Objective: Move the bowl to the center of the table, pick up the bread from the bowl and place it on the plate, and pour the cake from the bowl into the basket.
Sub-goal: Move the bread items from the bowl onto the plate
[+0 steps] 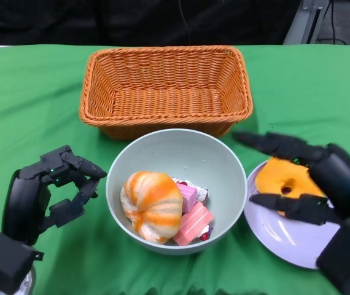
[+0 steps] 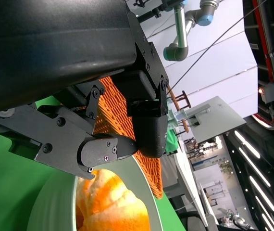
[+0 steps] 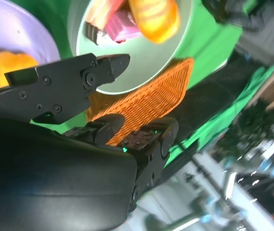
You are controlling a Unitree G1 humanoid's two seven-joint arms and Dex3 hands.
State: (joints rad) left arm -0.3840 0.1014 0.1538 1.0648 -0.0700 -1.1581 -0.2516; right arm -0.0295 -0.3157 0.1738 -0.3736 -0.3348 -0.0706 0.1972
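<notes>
Green cloth covers the whole counter point(image 1: 27, 98), with dark clutter behind its far edge. Largest on it is the rectangular woven orange wicker basket point(image 1: 166, 89), standing open at the far middle; being stiff and light, it could slide if the bowl knocks it during the pour. Just in front of it, nearly touching, sits the round pale grey-green bowl point(image 1: 181, 153), roughly mid-counter. It looks rigid and smooth-walled, likely slippery to hard fingers, so I judge the rim the best place to take hold, pinched from the side.

Right of the bowl lies the round lilac plate point(image 1: 279, 236), already carrying an orange ring-shaped pastry point(image 1: 285, 178). Inside the bowl, the orange-and-cream striped round bread roll point(image 1: 152, 204) fills the left half. It appears soft and light, and a gentle wrap around its sides from above should lift it without crushing. Beside it lie the pink layered cake pieces point(image 1: 192, 218), small and probably crumbly, better tipped out than gripped.

The right hand point(image 1: 310, 178) hovers over the plate, fingers point(image 1: 267, 142) spread apart and holding nothing. The left hand point(image 1: 49, 193) waits beside the bowl, its fingers curved and closed together, also holding nothing.
</notes>
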